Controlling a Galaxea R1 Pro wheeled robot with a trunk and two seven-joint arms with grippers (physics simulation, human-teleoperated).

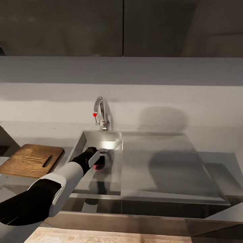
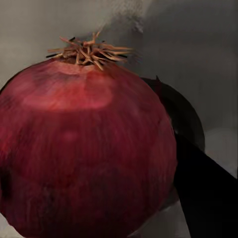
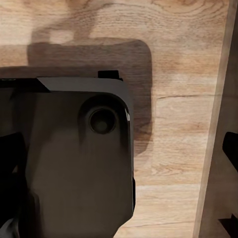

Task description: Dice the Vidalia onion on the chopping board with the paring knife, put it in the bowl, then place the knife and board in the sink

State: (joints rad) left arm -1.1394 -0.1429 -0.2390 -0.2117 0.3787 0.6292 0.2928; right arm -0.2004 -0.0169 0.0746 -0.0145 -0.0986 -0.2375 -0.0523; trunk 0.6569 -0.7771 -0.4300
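Reaching into the sink (image 1: 101, 141), left jaws flank the onion (image 2: 84, 153).

A pale grey wall (image 1: 175, 98) ran beneath 2 dark upper cabinets (image 1: 101, 27); light wood-plank floor (image 3: 183, 129) lay below.

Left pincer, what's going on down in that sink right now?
Left pincer down in the sink, at the onion; grip unclear. Chopping board waits on the countertop. Nothing in the way.

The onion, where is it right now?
In the head view the onion sits in the sink basin, at the left end effector, below the tap.
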